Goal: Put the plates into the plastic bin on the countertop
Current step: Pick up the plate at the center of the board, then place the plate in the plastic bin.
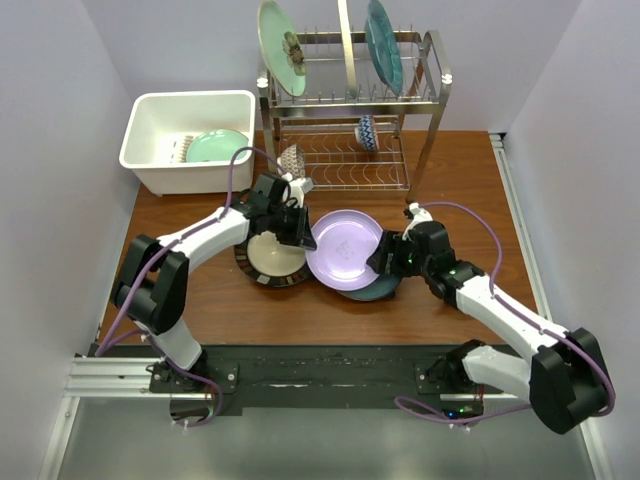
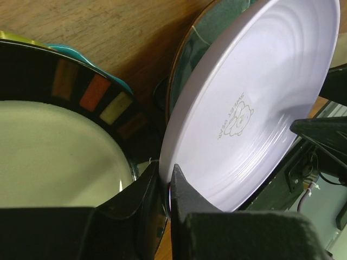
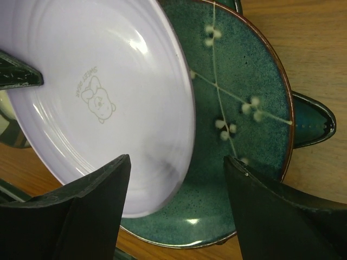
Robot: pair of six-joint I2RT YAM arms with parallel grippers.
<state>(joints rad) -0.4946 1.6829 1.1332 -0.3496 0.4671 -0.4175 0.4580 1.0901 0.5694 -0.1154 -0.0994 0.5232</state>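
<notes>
My left gripper [image 1: 300, 235] [image 2: 166, 176] is shut on the left rim of the lavender plate [image 1: 343, 250] [image 2: 255, 103] [image 3: 103, 97], which is tilted up above the table. Left of it lies the black-striped plate with a cream centre [image 1: 272, 258] [image 2: 49, 141]. Under the lavender plate lies a dark teal plate with white blossoms [image 3: 238, 130] [image 1: 384, 288] on a dark blue star-shaped plate [image 3: 312, 124]. My right gripper [image 1: 384, 258] [image 3: 176, 168] is open over the teal plate, by the lavender plate's right edge. The white plastic bin [image 1: 150, 120] at the back left holds a pale green plate [image 1: 217, 146].
A two-tier steel wire rack [image 1: 350, 110] stands behind the plates, with a pale green flower plate [image 1: 282, 45], a cream plate and a teal plate [image 1: 383, 45] on top and small patterned bowls [image 1: 367, 131] below. Another small bowl [image 1: 181, 149] lies in the bin.
</notes>
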